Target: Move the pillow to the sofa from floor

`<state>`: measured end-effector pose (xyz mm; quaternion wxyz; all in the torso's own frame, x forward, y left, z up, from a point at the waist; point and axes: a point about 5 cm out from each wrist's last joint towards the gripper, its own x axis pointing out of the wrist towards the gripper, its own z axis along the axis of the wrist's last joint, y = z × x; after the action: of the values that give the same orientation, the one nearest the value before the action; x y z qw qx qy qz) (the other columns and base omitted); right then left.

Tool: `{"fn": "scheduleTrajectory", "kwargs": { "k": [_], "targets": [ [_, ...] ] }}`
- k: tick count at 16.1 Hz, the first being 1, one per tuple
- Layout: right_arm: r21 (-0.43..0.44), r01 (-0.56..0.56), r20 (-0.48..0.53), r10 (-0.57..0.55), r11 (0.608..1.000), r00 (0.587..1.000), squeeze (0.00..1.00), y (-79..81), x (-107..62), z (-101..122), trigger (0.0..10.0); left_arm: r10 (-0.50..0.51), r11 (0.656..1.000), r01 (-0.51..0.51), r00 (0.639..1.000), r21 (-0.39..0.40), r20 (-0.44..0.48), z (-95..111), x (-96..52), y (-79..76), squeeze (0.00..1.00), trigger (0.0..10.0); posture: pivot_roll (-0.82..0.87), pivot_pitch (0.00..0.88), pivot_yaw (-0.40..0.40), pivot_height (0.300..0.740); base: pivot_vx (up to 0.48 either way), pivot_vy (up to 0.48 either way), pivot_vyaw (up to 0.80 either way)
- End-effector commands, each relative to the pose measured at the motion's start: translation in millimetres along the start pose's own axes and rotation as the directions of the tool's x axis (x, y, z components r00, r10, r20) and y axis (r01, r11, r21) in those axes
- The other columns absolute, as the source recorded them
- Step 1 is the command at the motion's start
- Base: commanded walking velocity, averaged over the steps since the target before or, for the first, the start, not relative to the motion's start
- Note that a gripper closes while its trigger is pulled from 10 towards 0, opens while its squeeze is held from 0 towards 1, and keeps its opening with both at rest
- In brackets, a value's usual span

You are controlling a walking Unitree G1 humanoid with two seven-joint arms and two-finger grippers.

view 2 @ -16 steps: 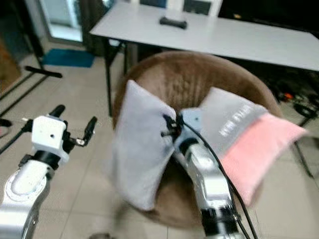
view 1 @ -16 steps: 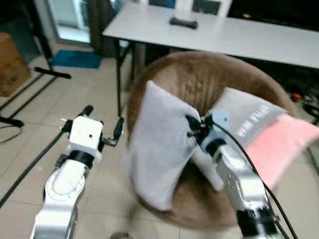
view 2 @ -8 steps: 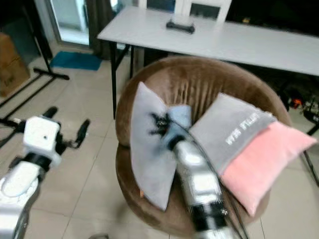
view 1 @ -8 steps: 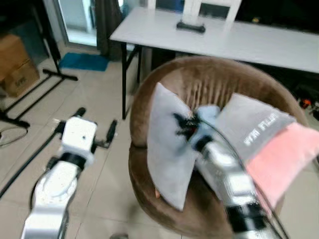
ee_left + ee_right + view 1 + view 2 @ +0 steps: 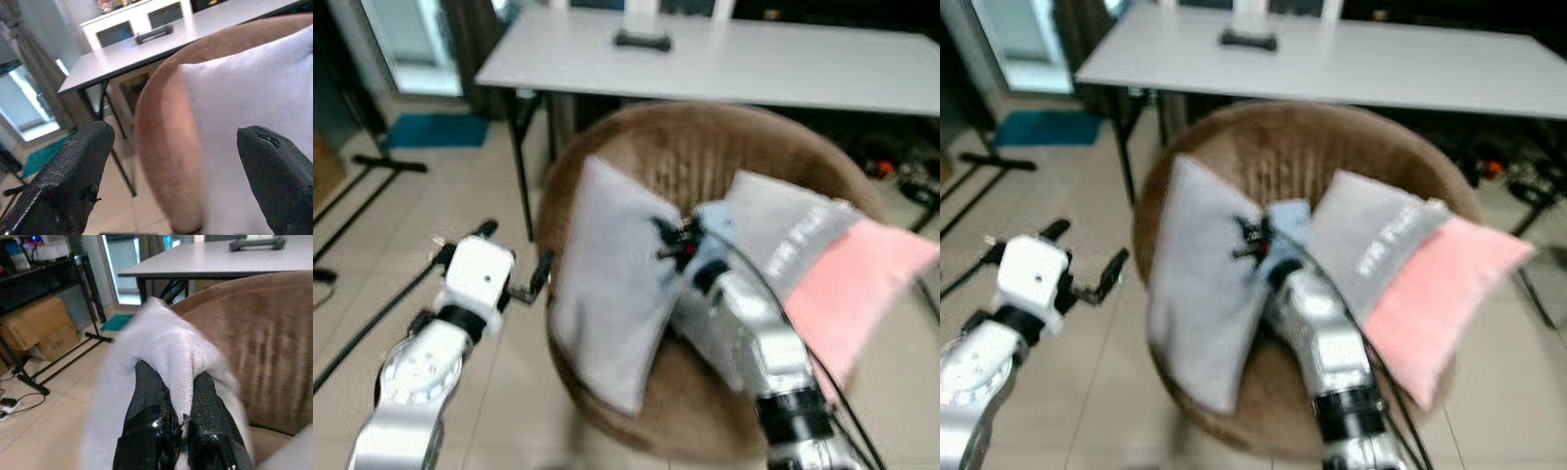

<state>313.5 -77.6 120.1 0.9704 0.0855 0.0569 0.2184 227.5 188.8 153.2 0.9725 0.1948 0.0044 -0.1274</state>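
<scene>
A light grey pillow (image 5: 612,294) hangs upright over the left part of a round brown sofa chair (image 5: 705,157). My right gripper (image 5: 672,241) is shut on the pillow's upper right edge; in the right wrist view its fingers (image 5: 149,399) pinch a fold of the grey pillow (image 5: 166,350). My left gripper (image 5: 514,264) is open, out to the left of the chair above the tiled floor. In the left wrist view its fingers (image 5: 68,176) frame the chair's rim (image 5: 164,137) and the pillow (image 5: 249,98).
A grey pillow with white lettering (image 5: 798,240) and a pink pillow (image 5: 862,289) lie on the chair's right side. A white table (image 5: 724,59) with a dark object (image 5: 642,40) stands behind. A black stand leg (image 5: 386,162) and cables (image 5: 372,323) cross the floor on the left.
The view has shifted as the camera moved. My right gripper still holds the grey pillow against the chair; the left arm stays beside the chair.
</scene>
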Motion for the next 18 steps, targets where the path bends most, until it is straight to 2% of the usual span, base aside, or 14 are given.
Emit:
{"fn": "scheduleTrajectory", "kwargs": {
  "k": [1, 2, 4, 6, 7, 8, 10, 13, 15, 18],
  "targets": [
    [-0.024, -0.055, 0.099, 0.057, 0.998, 0.993, 0.00, 16.4, 12.7, 22.9, 10.0, -0.015, 1.000, 0.015, 1.000, -0.002, -0.015, -2.0, -3.3, 1.6, 0.00, 10.0, 0.21, 0.000, 0.000, 0.740, 0.000, 0.000, 0.00],
    [-0.019, -0.057, 0.104, 0.059, 0.998, 0.993, 0.00, 18.0, 16.2, 25.0, 10.0, -0.021, 1.000, 0.021, 1.000, -0.003, -0.012, -1.8, -3.8, 1.9, 0.00, 10.0, 0.21, 0.000, 0.000, 0.740, 0.000, 0.000, 0.00],
    [0.007, -0.057, 0.108, 0.056, 0.998, 0.993, 0.00, 21.7, 33.4, 33.0, 10.0, -0.040, 0.999, 0.040, 0.999, 0.001, -0.018, -1.6, -5.9, 3.4, 0.00, 10.0, 0.22, 0.000, -0.009, 0.740, 0.000, 0.000, 0.00],
    [0.022, -0.059, 0.104, 0.057, 0.998, 0.993, 0.00, 26.6, 49.1, 40.4, 10.0, -0.098, 0.995, 0.099, 0.994, 0.006, -0.050, -5.0, -12.0, 1.4, 0.00, 10.0, 0.23, 0.000, -0.022, 0.740, 0.000, 0.000, 0.00],
    [0.032, -0.055, 0.089, 0.052, 0.998, 0.995, 0.00, 30.4, 60.8, 44.5, 10.0, -0.168, 0.985, 0.169, 0.981, 0.009, -0.092, -10.3, -21.4, -1.2, 0.00, 10.0, 0.24, 0.000, -0.037, 0.740, 0.000, 0.000, 0.00],
    [0.035, -0.051, 0.081, 0.048, 0.998, 0.996, 0.00, 32.0, 65.2, 45.8, 10.0, -0.189, 0.981, 0.192, 0.975, 0.012, -0.112, -12.3, -26.3, -1.2, 0.00, 10.0, 0.24, 0.000, -0.043, 0.740, 0.000, 0.000, 0.00],
    [0.108, -0.014, 0.052, 0.008, 0.994, 0.999, 0.00, 33.2, 78.6, 49.6, 10.0, -0.249, 0.962, 0.266, 0.946, 0.058, -0.205, -20.4, -42.5, 2.6, 0.00, 10.0, 0.27, 0.000, -0.062, 0.740, 0.000, 0.000, 0.00],
    [0.149, 0.067, 0.027, -0.072, 0.987, 0.997, 0.00, 20.7, 84.5, 51.9, 10.0, -0.253, 0.957, 0.278, 0.939, 0.081, -0.234, -19.4, -52.1, 7.9, 0.00, 10.0, 0.29, 0.000, -0.070, 0.740, 0.000, 0.000, 0.00],
    [0.172, 0.141, 0.015, -0.146, 0.975, 0.989, 0.00, 1.0, 84.3, 56.8, 10.0, -0.276, 0.949, 0.304, 0.930, 0.087, -0.243, -17.4, -54.8, 7.2, 0.00, 10.0, 0.29, 0.000, -0.070, 0.740, 0.000, 0.000, 0.00],
    [0.060, 0.234, -0.016, -0.233, 0.970, 0.972, 0.00, -24.4, 79.0, 59.3, 10.0, -0.326, 0.935, 0.349, 0.915, 0.059, -0.236, -15.6, -56.3, 1.6, 0.00, 10.0, 0.30, 0.000, -0.073, 0.740, 0.000, 0.000, 0.00]
  ]
}}
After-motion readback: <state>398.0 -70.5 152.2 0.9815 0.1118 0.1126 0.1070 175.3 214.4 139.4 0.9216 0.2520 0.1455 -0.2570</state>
